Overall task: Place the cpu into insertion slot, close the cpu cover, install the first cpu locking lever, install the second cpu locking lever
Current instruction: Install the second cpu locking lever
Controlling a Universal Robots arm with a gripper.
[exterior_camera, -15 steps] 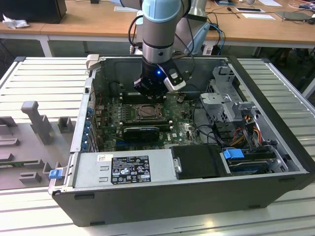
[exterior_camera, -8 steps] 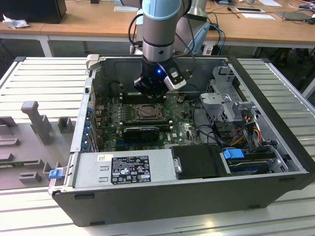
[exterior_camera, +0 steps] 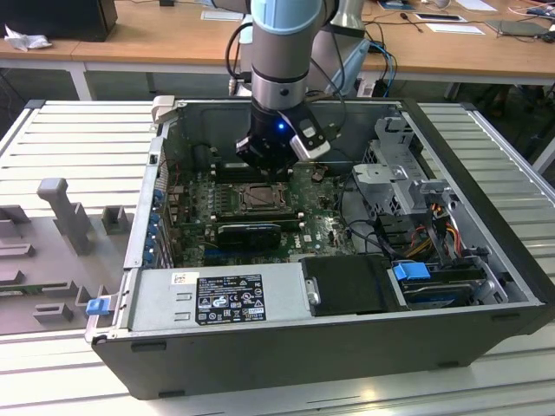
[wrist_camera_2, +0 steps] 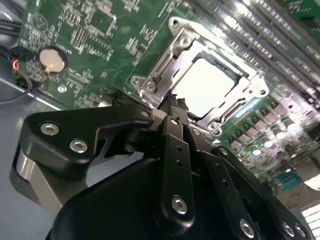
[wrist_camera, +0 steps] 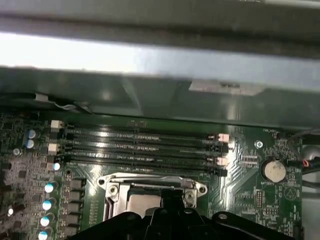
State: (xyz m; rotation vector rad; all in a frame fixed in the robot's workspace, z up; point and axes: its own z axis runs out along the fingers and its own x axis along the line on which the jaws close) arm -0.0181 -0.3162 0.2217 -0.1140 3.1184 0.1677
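Observation:
The cpu lies in the insertion slot, its silvery top showing bright through the cut-out. The cpu cover lies flat around it as a silvery metal frame. My gripper hangs just above the socket's edge with its black fingers pressed together and nothing between them. In the exterior view the gripper is inside the open computer case, over the far side of the socket. In the first wrist view the gripper's tip stands right in front of the cover's rim.
Long black memory slots run beside the socket, towards the case wall. A coin battery sits on the green board. A power supply, a drive cage and loose cables crowd the case.

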